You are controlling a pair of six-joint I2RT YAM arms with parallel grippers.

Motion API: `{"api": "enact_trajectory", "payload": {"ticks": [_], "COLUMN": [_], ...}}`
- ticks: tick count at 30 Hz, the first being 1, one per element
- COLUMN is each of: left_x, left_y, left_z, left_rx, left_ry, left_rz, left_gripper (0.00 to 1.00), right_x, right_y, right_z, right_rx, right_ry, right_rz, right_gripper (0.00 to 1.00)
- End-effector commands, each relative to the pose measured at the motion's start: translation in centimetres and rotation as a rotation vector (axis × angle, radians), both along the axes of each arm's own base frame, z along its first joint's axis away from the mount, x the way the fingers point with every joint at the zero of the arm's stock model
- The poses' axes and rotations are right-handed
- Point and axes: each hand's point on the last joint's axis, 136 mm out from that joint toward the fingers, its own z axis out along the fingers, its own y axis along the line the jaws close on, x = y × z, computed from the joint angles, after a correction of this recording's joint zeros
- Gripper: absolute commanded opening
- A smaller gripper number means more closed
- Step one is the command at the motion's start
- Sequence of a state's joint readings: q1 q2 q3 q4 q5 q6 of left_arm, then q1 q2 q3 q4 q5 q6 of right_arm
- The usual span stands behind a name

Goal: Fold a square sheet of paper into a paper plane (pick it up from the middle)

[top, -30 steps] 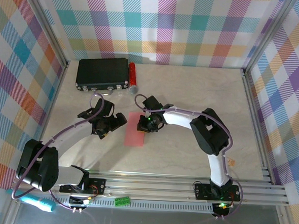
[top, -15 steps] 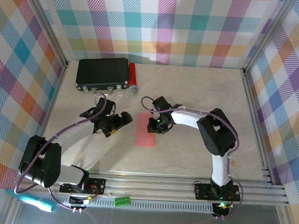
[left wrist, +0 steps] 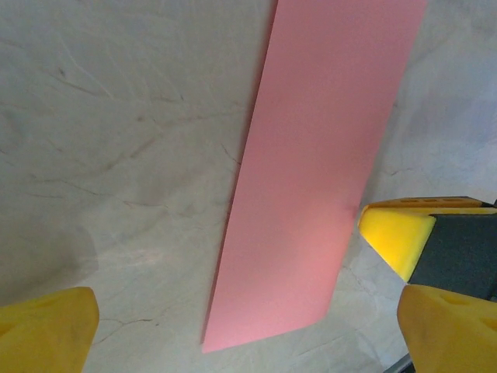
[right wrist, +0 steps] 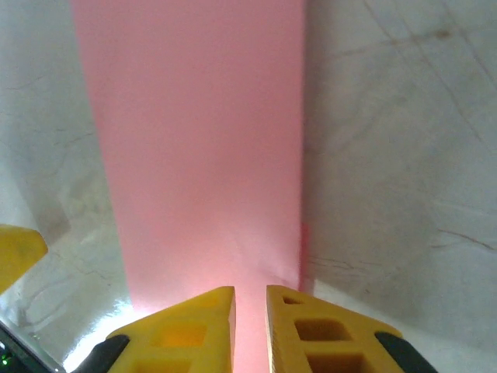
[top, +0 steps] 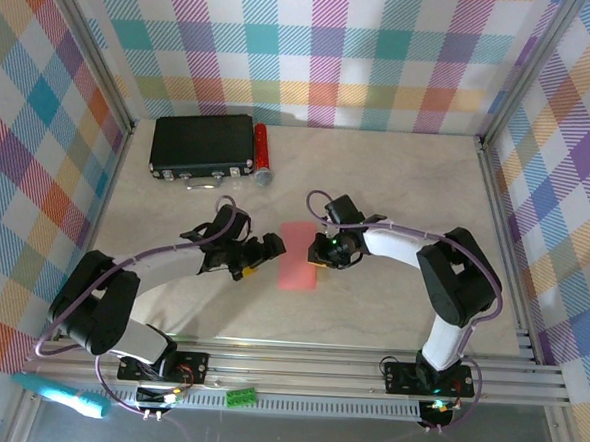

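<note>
The square sheet of paper (top: pixel 295 256) lies flat on the marble table as a long narrow pink rectangle, folded over. My left gripper (top: pixel 266 251) sits at its left edge, low over the table. In the left wrist view the paper (left wrist: pixel 318 155) runs up between the widely open jaws of my left gripper (left wrist: pixel 248 330). My right gripper (top: pixel 323 252) is at the paper's right edge. In the right wrist view the right gripper (right wrist: pixel 250 299) rests over the near end of the paper (right wrist: pixel 194 140), with a narrow gap between its jaws and pink showing through it.
A black box (top: pixel 202 143) stands at the back left with a small red cylinder (top: pixel 262 151) with a grey end beside it. Aluminium rails (top: pixel 366 371) run along the near edge, and checked walls close the other three sides.
The paper has slid to the right along with my right gripper. The left gripper followed it rightward. The right jaws have parted a little.
</note>
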State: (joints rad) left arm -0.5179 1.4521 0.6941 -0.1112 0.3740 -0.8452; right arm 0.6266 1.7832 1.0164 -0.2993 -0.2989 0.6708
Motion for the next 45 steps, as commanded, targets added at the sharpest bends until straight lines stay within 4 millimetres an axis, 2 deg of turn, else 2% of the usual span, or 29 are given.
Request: {"api": "enact_trajectory", "payload": {"ticks": [1,7,13,15,19,28,33,38,45], "left_x": [-0.2,-0.6,-0.9,-1.0,-1.0,-0.7,0.0,1.2,2.4], "left_y": [-1.4,-2.2,-2.7,-2.9,-3.3,-4.1,-5.1,-5.1,-4.4], "left_z": [-0.1,-1.0,-1.6,-1.8,-1.8,-1.8,-0.1,0.8,0.2], "left_rx": [-0.042,-0.038,-0.045,-0.051,-0.064,-0.084,-0.136,-0.152,-0.138], "left_ry": [0.012,0.043,0.072,0.080,0.084,0.087,0.037,0.002,0.013], "left_rz": [-0.018,-0.036,-0.055,-0.062,-0.073,-0.103,-0.135,-0.140,-0.133], "left_gripper": [0.96,0.84,0.63,0.56,0.48,0.43,0.43,0.42,0.37], "right_x": [0.1,-0.3,-1.0,-1.2,-1.3,-1.2,-1.1,-1.1,-1.0], "right_y": [0.3,-0.2,-1.3,-1.5,-1.7,-1.7,-1.8,-2.0,-2.1], "right_z": [-0.7,-2.3,-4.3,-4.7,-4.9,-4.8,-4.8,-4.8,-4.7], "right_rx": [0.022,-0.010,-0.047,-0.053,-0.058,-0.053,-0.055,-0.057,-0.055], "right_ry": [0.042,0.084,0.143,0.154,0.159,0.160,0.157,0.158,0.152], "right_rz": [-0.040,-0.055,-0.086,-0.089,-0.091,-0.093,-0.095,-0.096,-0.097], "right_gripper": [0.18,0.17,0.15,0.15,0.14,0.14,0.14,0.14,0.14]}}
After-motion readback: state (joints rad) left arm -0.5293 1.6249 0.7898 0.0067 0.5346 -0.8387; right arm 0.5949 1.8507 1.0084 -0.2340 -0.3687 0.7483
